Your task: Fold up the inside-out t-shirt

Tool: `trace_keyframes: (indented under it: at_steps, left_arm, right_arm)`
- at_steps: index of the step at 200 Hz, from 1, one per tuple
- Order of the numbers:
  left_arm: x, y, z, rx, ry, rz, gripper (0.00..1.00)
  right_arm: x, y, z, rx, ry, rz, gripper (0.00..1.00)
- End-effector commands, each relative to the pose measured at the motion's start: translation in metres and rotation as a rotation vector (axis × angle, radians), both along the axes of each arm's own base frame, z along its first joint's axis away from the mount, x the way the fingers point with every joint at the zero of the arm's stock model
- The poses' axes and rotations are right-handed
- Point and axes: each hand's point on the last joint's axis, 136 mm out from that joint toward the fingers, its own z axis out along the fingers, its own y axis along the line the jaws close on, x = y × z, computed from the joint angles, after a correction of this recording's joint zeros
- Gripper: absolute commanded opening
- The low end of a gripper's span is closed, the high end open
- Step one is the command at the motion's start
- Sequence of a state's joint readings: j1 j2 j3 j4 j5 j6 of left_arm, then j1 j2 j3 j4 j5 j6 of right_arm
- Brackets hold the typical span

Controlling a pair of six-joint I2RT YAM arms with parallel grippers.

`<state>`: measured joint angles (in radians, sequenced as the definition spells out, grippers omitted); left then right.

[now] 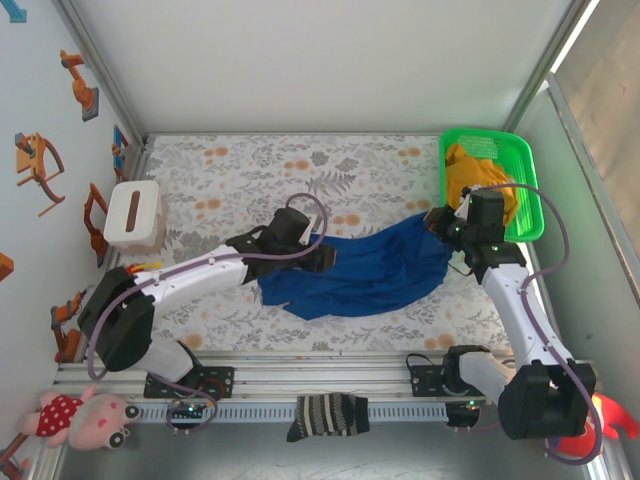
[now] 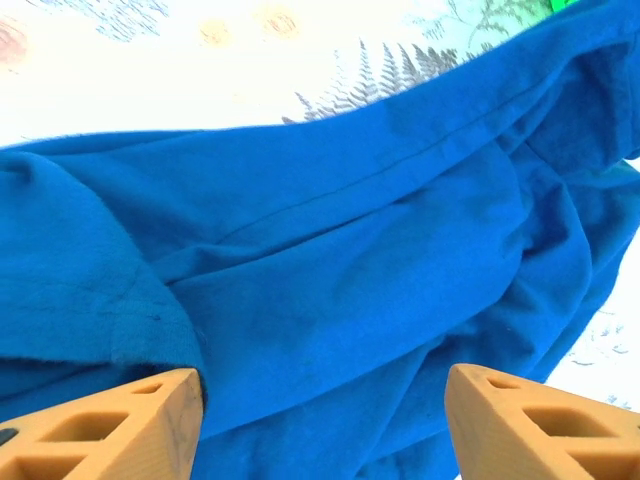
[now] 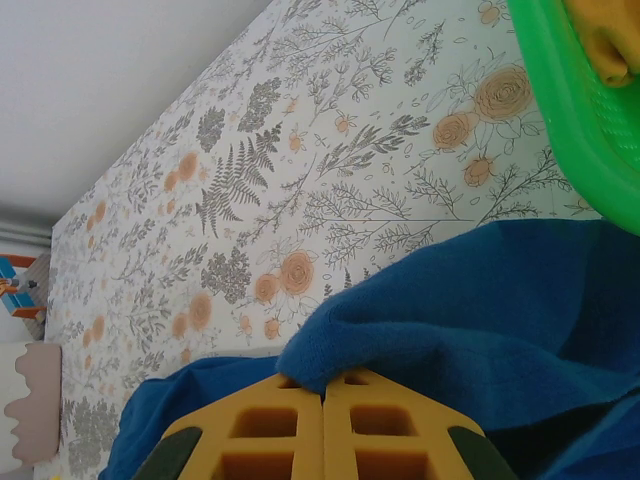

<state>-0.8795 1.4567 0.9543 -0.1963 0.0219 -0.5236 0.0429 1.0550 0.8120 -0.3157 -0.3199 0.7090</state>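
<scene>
Right hand point(image 3: 322, 388) clamped on t-shirt point(image 3: 500, 320) corner; left hand point(image 2: 322, 390) wide over its folds.

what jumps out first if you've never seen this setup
The royal-blue t-shirt draws the eye first, crumpled mid-table, its right end pinched in the right gripper, jaws shut. Next comes the bright green basket at the far right corner, holding a mustard-yellow garment.

A yellow garment point(image 1: 468, 168) lies in a green basket point(image 1: 532, 195); striped sock point(image 1: 327, 414) apart.
</scene>
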Motion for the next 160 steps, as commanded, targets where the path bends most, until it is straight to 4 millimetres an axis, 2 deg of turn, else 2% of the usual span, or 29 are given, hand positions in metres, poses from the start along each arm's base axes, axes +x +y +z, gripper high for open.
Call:
trace_keyframes:
  at_steps: [1,32,54,78,123,160]
  left_arm:
    - [0.004,0.026,0.022,0.028,-0.1,0.077,0.66]
    - [0.004,0.049,0.031,0.074,-0.156,0.12,0.71]
    - [0.002,0.052,0.028,0.102,-0.156,0.103,0.71]
    - [-0.001,0.047,0.015,0.126,-0.137,0.05,0.7]
    - [-0.005,0.033,-0.009,0.152,-0.098,-0.037,0.54]
    - [0.001,0.029,-0.03,0.214,-0.085,-0.043,0.52]
  right_arm:
    - [0.005,0.0,0.013,-0.02,-0.047,0.005,0.0]
    - [0.005,0.0,0.011,-0.018,-0.045,0.005,0.0]
    - [0.005,0.0,0.012,-0.017,-0.047,0.004,0.0]
    - [0.005,0.001,0.014,-0.018,-0.051,0.003,0.0]
    - [0.004,0.0,0.014,-0.02,-0.05,0.0,0.0]
    - [0.003,-0.001,0.015,-0.024,-0.052,-0.003,0.0]
